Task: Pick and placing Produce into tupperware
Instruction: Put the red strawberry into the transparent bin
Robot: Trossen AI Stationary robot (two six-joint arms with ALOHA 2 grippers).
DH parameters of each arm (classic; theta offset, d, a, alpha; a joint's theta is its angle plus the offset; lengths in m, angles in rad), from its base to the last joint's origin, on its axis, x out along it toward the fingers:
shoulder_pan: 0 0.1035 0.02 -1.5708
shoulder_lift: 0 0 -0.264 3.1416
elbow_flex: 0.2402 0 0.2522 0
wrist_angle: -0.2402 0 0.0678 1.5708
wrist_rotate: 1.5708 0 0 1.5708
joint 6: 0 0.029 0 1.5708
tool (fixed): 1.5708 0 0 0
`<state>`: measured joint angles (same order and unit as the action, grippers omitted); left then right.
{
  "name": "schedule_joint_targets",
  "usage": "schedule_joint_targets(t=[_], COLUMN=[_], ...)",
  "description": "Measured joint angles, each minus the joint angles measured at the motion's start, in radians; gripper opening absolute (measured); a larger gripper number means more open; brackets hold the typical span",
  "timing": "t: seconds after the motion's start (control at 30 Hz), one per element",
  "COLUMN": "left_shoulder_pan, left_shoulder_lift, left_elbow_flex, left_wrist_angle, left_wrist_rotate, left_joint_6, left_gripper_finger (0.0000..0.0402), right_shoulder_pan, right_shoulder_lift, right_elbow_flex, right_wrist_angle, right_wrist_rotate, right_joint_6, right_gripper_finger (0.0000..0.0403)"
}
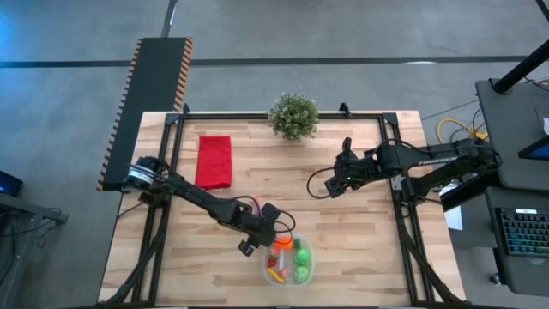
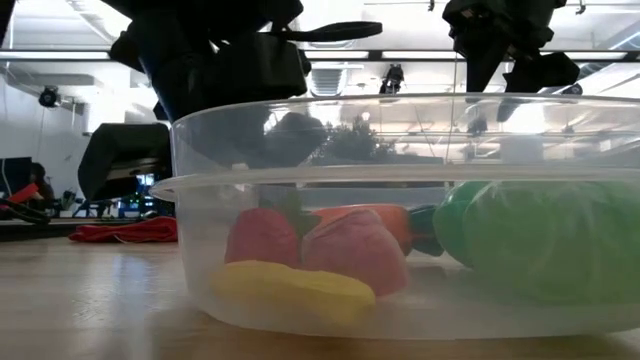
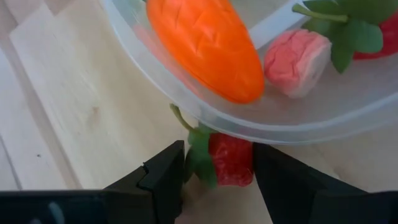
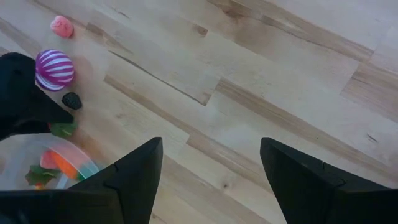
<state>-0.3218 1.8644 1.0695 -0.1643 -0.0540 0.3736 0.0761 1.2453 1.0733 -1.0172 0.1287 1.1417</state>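
Wood-slat table (image 1: 360,232) is carrying the whole job, so you are working over its near edge. You are parking the right gripper (image 4: 211,180) well away, fingers spread and empty, keeping it clear. The tupperware (image 1: 290,262) is sitting just ahead of the left gripper (image 3: 214,171), already holding the carrot (image 3: 208,46), green balls and pink pieces. You are clamping a red strawberry (image 3: 230,158) between the left fingers, against the tub's outer wall, apparently ready to lift it over the rim.
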Motion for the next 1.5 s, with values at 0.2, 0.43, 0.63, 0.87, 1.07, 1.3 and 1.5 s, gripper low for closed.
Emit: schedule_joint_targets(t=[0.2, 0.43, 0.63, 0.87, 1.07, 1.3, 1.5], left_shoulder_pan=[0.001, 0.001, 0.001, 0.004, 0.008, 0.015, 0.015], left_shoulder_lift=[0.008, 0.009, 0.011, 0.013, 0.010, -0.051, -0.131], left_elbow_flex=[0.001, 0.001, 0.009, 0.016, 0.017, 0.017, 0.017], left_wrist_angle=[0.003, 0.003, -0.003, -0.004, -0.003, -0.087, -0.195], left_wrist_rotate=[0.000, 0.000, 0.004, 0.008, 0.007, -0.042, -0.062], left_joint_6=[0.000, 0.000, 0.000, 0.000, 0.000, -0.001, -0.031], left_gripper_finger=[0.0176, 0.0176, 0.0176, 0.0165, 0.0114, 0.0141, 0.0143], right_shoulder_pan=[0.000, 0.000, 0.000, 0.000, 0.000, 0.000, 0.000], right_shoulder_lift=[0.000, 0.000, 0.000, 0.000, 0.000, 0.000, 0.000], right_elbow_flex=[0.000, 0.000, 0.000, 0.000, 0.000, 0.000, 0.000], right_wrist_angle=[0.000, 0.000, 0.000, 0.000, 0.000, 0.000, 0.001], right_wrist_rotate=[0.000, 0.000, 0.000, 0.000, 0.001, 0.002, 0.003], right_joint_6=[-0.001, -0.001, -0.008, -0.010, -0.012, -0.013, -0.016], right_gripper_finger=[0.0263, 0.0263, 0.0263, 0.0263, 0.0263, 0.0263, 0.0263])
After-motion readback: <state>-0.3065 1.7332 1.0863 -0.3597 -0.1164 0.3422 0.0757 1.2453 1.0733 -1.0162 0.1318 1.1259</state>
